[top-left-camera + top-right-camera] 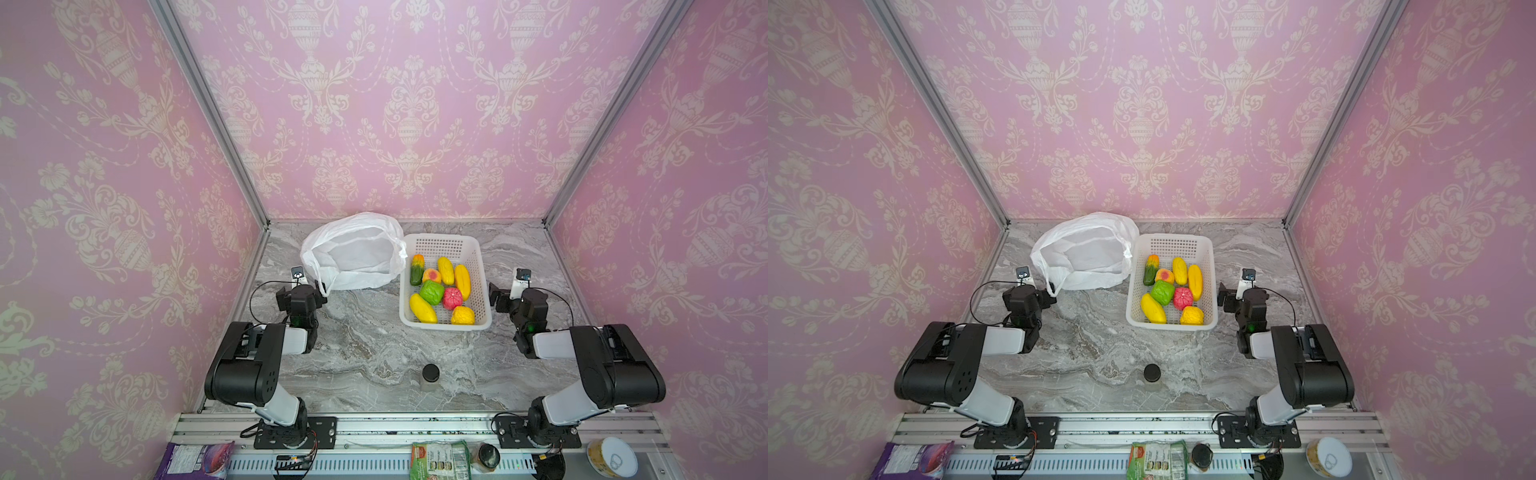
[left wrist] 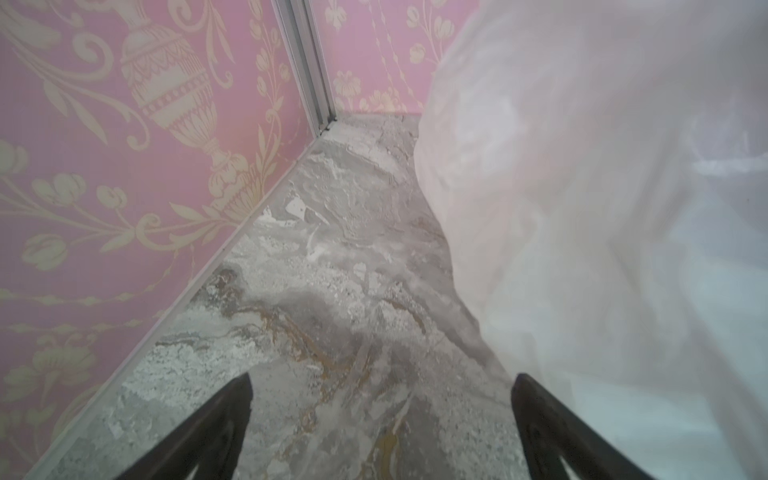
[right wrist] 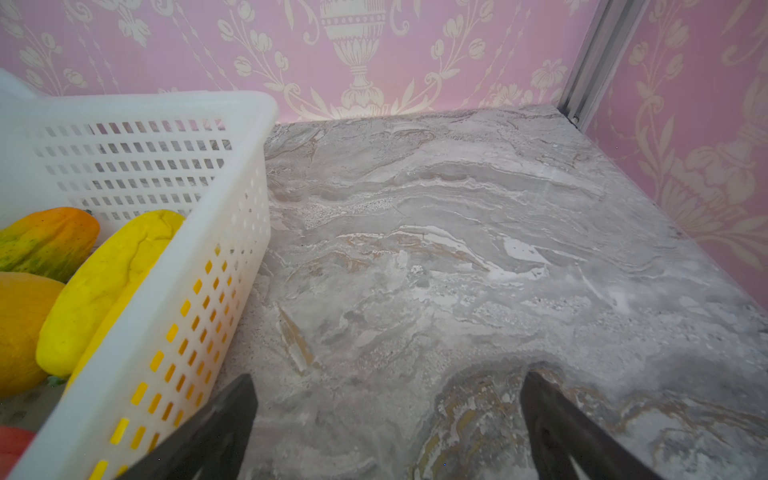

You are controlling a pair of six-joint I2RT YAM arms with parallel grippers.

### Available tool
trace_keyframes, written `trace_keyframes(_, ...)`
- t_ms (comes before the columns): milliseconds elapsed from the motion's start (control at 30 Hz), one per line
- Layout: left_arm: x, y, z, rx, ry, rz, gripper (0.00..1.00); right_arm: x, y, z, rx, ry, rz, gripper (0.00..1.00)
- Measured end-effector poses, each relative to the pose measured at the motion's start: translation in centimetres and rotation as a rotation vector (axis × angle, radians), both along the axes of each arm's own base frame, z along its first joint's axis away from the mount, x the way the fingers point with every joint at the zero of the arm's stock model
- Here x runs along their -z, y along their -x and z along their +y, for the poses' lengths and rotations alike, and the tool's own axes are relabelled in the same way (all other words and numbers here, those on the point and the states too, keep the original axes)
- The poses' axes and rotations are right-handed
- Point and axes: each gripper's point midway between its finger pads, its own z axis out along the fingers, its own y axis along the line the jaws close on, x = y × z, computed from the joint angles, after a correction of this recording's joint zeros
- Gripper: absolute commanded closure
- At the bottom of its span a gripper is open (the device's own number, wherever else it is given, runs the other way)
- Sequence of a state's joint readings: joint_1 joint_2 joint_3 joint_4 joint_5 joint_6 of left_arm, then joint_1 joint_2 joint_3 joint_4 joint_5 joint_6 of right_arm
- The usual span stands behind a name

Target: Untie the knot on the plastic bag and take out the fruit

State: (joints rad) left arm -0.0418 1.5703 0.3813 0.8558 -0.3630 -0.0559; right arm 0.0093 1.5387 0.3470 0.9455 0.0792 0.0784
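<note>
The white plastic bag (image 1: 353, 253) (image 1: 1084, 253) lies at the back left of the marble table with its mouth gaping open and nothing showing inside. The knot is not in view; one loose handle loop (image 1: 326, 278) hangs at the bag's front. The fruit (image 1: 440, 291) (image 1: 1173, 291) lies in the white basket (image 1: 440, 236) (image 1: 1173, 236) to the bag's right. My left gripper (image 1: 302, 291) (image 2: 382, 382) stands open and empty, one finger close beside the bag (image 2: 582, 208). Just right of the basket (image 3: 166, 108), my right gripper (image 1: 513, 291) (image 3: 386, 382) is open and empty.
A small dark-lidded jar (image 1: 430, 376) (image 1: 1152, 374) stands near the front middle of the table. Pink walls close off the left, back and right. On the front rail lie a purple packet (image 1: 199, 459), a green packet (image 1: 440, 461) and a tin (image 1: 613, 457).
</note>
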Motion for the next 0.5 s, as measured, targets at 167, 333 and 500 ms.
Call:
trace_keyframes(167, 2.1, 1.0, -0.7, 0.051, -0.006, 0.004, 0.01, -0.4, -0.1, -0.1, 0.006, 0.002, -0.017, 0.0)
trace_keyframes(333, 0.8, 0.4, -0.8, 0.062, -0.014, -0.05, 0.01, -0.4, -0.1, -0.1, 0.006, 0.002, -0.019, 0.0)
trace_keyframes(500, 0.3, 0.2, -0.9, 0.066, -0.013, -0.069, 0.01, -0.4, -0.1, -0.1, 0.006, 0.002, -0.019, 0.0)
